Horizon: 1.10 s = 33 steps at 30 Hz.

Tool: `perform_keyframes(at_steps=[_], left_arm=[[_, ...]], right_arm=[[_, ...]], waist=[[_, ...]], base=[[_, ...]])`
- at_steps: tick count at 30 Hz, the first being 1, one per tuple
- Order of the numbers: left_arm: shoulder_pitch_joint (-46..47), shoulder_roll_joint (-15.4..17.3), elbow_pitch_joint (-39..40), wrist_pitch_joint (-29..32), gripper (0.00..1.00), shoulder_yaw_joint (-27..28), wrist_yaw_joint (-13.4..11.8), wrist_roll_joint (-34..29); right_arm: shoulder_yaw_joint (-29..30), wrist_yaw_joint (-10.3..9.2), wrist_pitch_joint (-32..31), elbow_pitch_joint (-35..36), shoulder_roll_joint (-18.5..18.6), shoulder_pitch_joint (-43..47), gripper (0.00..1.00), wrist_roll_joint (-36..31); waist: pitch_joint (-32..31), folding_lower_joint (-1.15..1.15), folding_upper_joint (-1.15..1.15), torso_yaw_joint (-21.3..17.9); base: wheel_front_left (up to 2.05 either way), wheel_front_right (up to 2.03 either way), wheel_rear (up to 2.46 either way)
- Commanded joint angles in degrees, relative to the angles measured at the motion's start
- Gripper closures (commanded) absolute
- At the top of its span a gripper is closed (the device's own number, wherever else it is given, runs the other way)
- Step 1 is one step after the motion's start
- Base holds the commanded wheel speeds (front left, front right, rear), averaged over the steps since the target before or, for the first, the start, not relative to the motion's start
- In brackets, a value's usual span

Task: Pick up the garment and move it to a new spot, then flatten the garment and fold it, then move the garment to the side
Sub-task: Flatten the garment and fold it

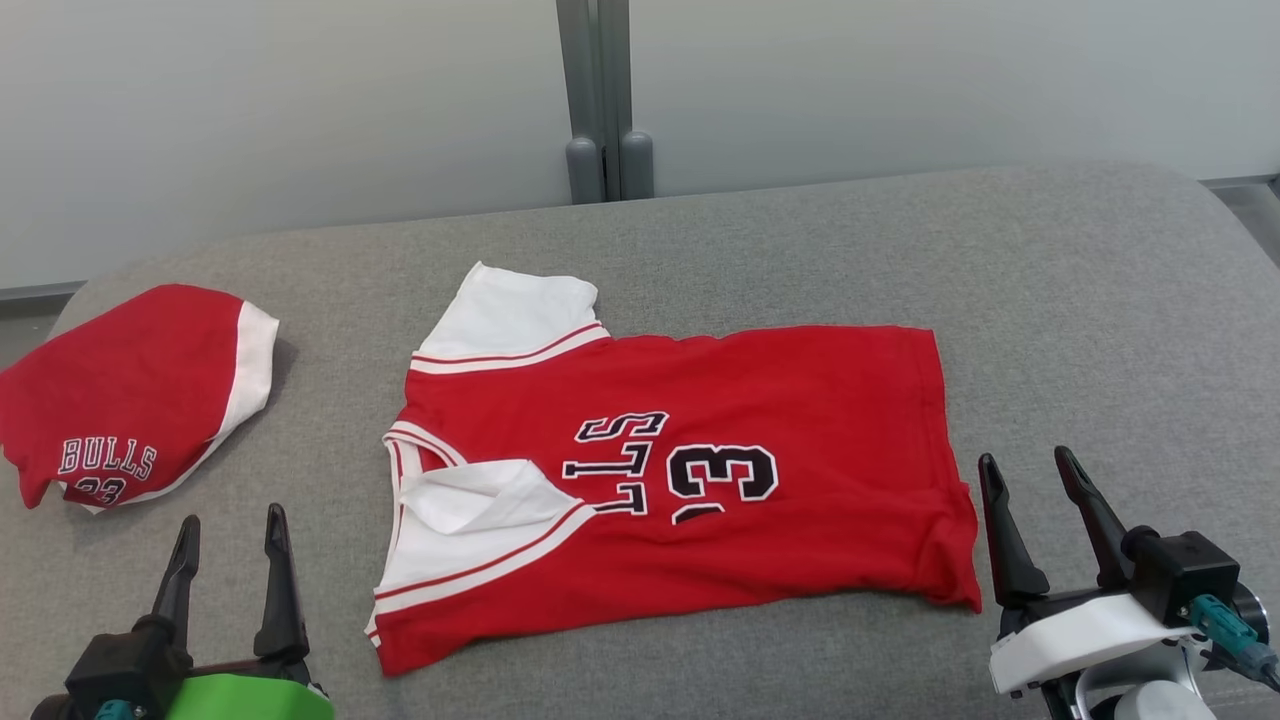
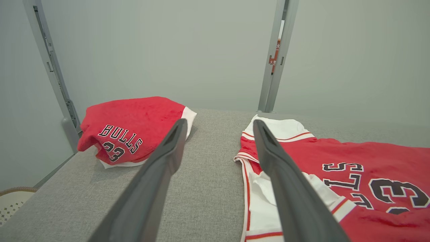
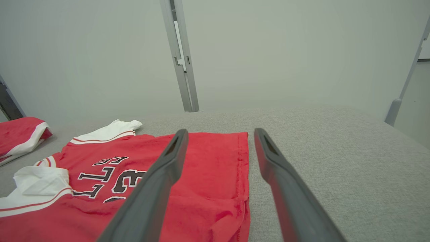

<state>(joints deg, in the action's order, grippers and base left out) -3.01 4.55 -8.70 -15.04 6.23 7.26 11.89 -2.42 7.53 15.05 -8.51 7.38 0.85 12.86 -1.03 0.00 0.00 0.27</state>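
The garment [image 1: 760, 490], a red jersey with white sleeves and partly hidden black "23" lettering, lies spread sideways in the middle of the grey surface, collar to the left and hem to the right. One white sleeve is folded in over its front. It appears as the garment [image 2: 369, 161] and the garment [image 3: 208, 168] in the wrist views. My left gripper [image 1: 232, 528] is open at the lower left, just off the collar end, holding nothing; it is the left gripper [image 2: 218, 126] in its own view. My right gripper [image 1: 1028, 464] is open beside the hem, empty, seen as the right gripper [image 3: 218, 134].
A second red jersey [image 1: 130, 395] marked "BULLS 23" lies folded at the far left of the grey padded table [image 1: 1100, 300]. A grey post [image 1: 600, 100] and pale wall stand behind. Bare grey surface stretches to the right of the spread garment.
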Motion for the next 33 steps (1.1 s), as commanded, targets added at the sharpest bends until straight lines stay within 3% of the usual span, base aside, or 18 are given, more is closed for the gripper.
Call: perform_keyframes(at_steps=[1, 9, 17, 25, 33], left_arm=[[-0.4, 0.4, 0.2, -0.2, 0.00, 0.1, 0.2, -0.4], [7.1, 4.3, -0.8, -0.2, 0.00, -2.3, 0.3, -1.4], [24.7, 10.7, -5.3, 0.8, 0.00, -9.9, 0.3, 1.3], [42.8, 15.3, -14.7, 3.5, 0.00, -17.8, 0.3, 7.9], [57.3, 19.1, -24.5, 6.7, 0.00, -26.4, 0.3, 15.8]], right_arm=[[0.1, -0.09, 0.2, -0.1, 0.3, -0.5, 0.00, -0.7], [-0.8, -0.09, 0.2, -1.4, 2.3, -7.1, 0.00, -1.6], [-1.8, -0.09, -2.3, -8.6, 5.7, -21.4, 0.00, -2.5], [-3.5, -0.09, -8.1, -16.5, 7.3, -34.5, 0.00, -1.9], [-7.5, -0.09, -12.0, -25.1, 5.8, -44.5, 0.00, -0.7]], waist=[[0.1, 0.00, 0.00, 0.0], [2.2, 0.00, 0.00, -0.7], [10.0, 0.00, 0.00, -2.1], [19.4, 0.00, 0.00, -5.1], [28.1, 0.00, 0.00, -7.9]], base=[[0.00, 0.00, 0.00], [0.00, 0.00, 0.00], [0.00, 0.00, 0.00], [0.00, 0.00, 0.00], [0.00, 0.00, 0.00]])
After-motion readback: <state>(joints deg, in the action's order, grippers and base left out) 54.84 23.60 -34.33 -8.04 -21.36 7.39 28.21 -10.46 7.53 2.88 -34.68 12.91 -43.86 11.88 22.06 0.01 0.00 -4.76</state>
